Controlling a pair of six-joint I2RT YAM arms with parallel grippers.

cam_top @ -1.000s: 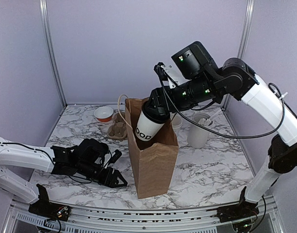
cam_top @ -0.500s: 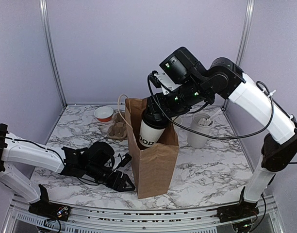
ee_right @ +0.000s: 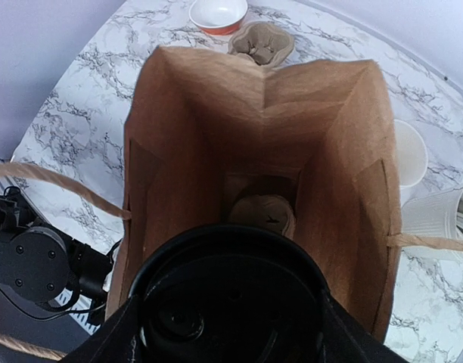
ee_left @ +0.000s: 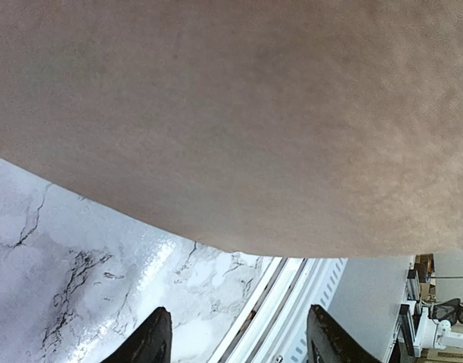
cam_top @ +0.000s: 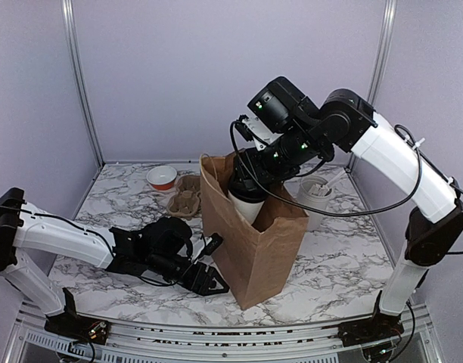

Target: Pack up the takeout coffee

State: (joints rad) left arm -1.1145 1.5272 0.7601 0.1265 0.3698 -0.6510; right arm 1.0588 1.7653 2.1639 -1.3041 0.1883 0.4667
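Observation:
The white paper cup (cam_top: 246, 205) with its round black lid (ee_right: 231, 299) hangs partway inside the open brown paper bag (cam_top: 256, 243). Its lettering is hidden below the bag rim. My right gripper (cam_top: 247, 184) is shut on the cup near the lid; in the right wrist view its fingers (ee_right: 119, 340) flank the lid above the bag's opening (ee_right: 194, 113). A cardboard cup carrier (ee_right: 263, 214) lies at the bag's bottom. My left gripper (cam_top: 210, 278) is open and empty, low beside the bag's near left corner; the bag wall (ee_left: 231, 113) fills its view above the fingertips (ee_left: 157, 336).
A red-and-white bowl (cam_top: 162, 178) and cardboard cup carriers (cam_top: 186, 200) sit behind the bag at the left. A white tub with utensils (cam_top: 311, 201) stands at the right, with a white cup (ee_right: 411, 151) beside it. The table's front rail (ee_left: 292, 302) is close to the left gripper.
The right gripper has lowered the cup deeper into the bag, hiding its lettering. The bag has shifted and leaned to the right. The left gripper has moved right along the table to the bag's base.

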